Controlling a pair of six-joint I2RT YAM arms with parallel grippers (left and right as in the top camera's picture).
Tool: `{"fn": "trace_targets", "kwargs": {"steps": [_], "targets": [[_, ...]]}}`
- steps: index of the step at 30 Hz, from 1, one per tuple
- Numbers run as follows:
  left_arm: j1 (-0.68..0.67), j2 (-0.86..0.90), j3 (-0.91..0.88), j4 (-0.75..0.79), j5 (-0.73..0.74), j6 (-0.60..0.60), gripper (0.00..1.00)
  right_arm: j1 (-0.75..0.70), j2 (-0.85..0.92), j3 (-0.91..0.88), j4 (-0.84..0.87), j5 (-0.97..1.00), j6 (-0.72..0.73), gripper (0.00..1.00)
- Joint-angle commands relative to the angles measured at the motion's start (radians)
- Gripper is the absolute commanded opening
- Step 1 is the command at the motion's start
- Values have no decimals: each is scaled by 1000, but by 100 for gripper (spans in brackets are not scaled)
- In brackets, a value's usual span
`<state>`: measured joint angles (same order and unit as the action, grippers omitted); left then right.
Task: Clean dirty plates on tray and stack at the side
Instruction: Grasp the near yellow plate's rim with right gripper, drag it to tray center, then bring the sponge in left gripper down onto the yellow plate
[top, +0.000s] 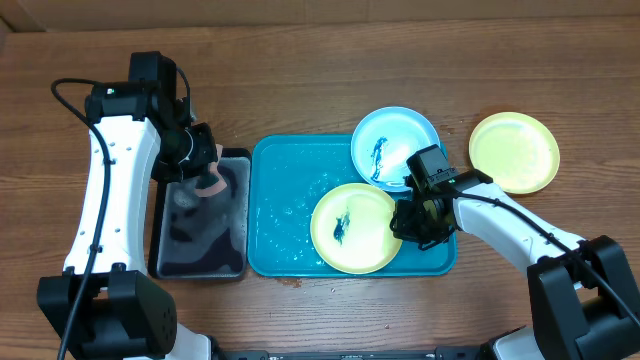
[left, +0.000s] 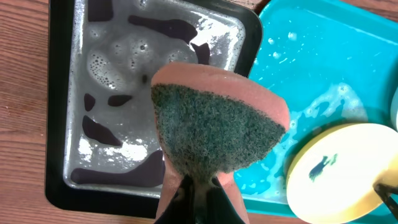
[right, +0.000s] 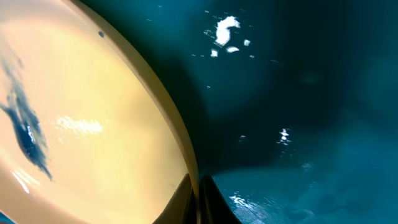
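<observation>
A turquoise tray (top: 285, 215) lies mid-table. On it sits a yellow-green plate (top: 352, 228) with a dark smear; it also shows in the left wrist view (left: 336, 174) and the right wrist view (right: 81, 130). A light blue plate (top: 392, 148) with a dark smear overlaps the tray's far right corner. A second yellow-green plate (top: 514, 151) lies on the table to the right. My right gripper (top: 408, 222) is shut on the right rim of the smeared yellow-green plate (right: 198, 186). My left gripper (top: 205, 170) is shut on a pink sponge (left: 217, 124) with a green scouring face, held above the black tray.
A smaller black tray (top: 200, 225) with soapy water stands left of the turquoise tray; it also shows in the left wrist view (left: 56, 124). The turquoise tray's surface is wet (right: 298, 93). Bare wooden table lies around both trays.
</observation>
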<state>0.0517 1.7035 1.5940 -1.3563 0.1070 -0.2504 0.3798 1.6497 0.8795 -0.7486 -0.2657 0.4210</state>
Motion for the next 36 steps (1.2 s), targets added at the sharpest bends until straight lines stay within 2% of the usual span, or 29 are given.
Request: {"fn": "trace_targets", "kwargs": {"steps": [1,6,11,18,21,25,28,36], "targets": [[-13,-13,10,4,25,27,4,20,5,0,39,-83,-27,4],[-17,-13,10,18,100,56,4,111,5,26,110,-106,-18,4],[-79,-6,9,48,191,72,4,167,8,34,222,-96,84,4],[-258,26,-4,84,117,69,4,164,53,34,322,-139,126,4],[-351,47,-10,96,-3,3,4,164,69,34,333,-140,126,4],[-454,97,-10,89,-112,-100,4,164,69,34,310,-94,165,4],[-485,136,-10,77,-126,-132,4,162,69,38,263,-23,177,4],[-490,193,-10,70,-190,-177,4,166,68,159,48,169,40,4]]}}
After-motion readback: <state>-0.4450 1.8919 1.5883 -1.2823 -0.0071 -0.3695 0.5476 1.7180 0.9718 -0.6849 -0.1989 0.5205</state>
